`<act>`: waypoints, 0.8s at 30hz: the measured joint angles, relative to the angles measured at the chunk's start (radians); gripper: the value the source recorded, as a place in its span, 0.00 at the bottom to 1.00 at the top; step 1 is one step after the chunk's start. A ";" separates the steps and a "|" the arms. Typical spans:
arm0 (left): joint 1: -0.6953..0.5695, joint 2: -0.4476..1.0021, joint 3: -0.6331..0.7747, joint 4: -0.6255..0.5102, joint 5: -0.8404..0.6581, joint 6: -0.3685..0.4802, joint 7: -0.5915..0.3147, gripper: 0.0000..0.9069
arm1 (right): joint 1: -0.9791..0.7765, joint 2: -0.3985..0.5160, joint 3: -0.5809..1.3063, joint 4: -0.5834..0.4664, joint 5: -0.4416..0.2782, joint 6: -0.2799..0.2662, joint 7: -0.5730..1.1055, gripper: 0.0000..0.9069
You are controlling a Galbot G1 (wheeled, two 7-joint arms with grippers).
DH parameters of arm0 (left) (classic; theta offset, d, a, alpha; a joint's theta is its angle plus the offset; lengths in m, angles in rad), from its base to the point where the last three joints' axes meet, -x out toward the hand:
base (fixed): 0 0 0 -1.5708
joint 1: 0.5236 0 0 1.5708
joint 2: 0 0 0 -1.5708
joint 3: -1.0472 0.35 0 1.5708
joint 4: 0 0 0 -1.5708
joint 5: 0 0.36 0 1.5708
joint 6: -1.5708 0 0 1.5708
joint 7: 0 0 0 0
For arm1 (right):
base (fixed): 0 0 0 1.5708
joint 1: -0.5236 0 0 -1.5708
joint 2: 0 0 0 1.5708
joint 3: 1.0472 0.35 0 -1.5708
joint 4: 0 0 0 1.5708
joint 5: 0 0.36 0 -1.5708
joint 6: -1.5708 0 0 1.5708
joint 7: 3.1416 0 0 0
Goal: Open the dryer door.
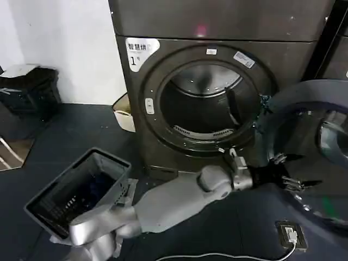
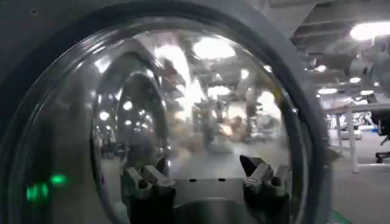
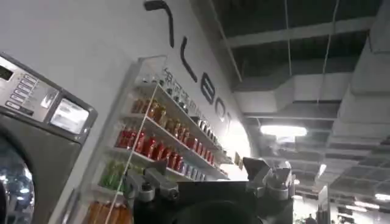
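One dryer door (image 1: 304, 152) is swung wide open; the left end effector (image 1: 288, 179), fingers spread and released, is extended against its inner side.

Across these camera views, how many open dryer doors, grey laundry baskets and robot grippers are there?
Open dryer door: 1
Grey laundry basket: 1
Grippers: 2 (left gripper at the door's inner side, right gripper pointing up towards the ceiling; both with jaws open)
Total: 4
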 joint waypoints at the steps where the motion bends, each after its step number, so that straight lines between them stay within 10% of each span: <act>1: 0.000 -0.011 -0.004 0.010 0.006 -0.005 -0.004 1.00 | -0.001 -0.003 0.003 0.000 0.000 0.000 0.000 1.00; 24: -0.005 -0.021 -0.070 0.105 0.039 -0.071 -0.044 1.00 | 0.000 -0.009 -0.003 -0.007 -0.008 0.009 -0.005 1.00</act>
